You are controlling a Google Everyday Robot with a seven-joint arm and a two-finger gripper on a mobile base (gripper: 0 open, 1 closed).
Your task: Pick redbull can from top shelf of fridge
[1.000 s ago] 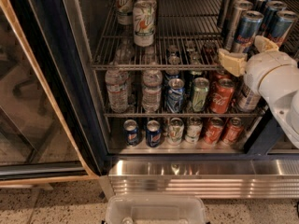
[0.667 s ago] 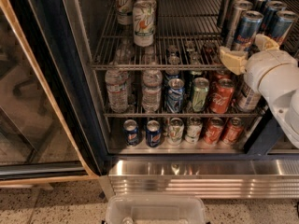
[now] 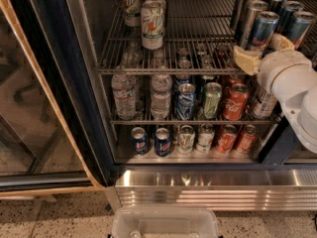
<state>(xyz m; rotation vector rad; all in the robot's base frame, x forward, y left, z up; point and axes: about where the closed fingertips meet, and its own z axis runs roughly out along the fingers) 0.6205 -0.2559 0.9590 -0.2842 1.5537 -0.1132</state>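
Fridge (image 3: pixel 213 188) stands open; top shelf (image 3: pixel 198 33) holds cans in rows at left and right. Gripper (image 3: pixel 263 51) sits at the shelf's front right corner, fingers (image 3: pixel 246 59) spread either side of the redbull can (image 3: pixel 262 29). The can stands upright at the shelf's front right.

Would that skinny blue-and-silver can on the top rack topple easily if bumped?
Probably: the redbull can is tall and slim, standing on the thin rods of the top shelf, so a sideways nudge may tip it into the cans behind. Its smooth metal wall likely feels slippery. The gripper sits at its base.
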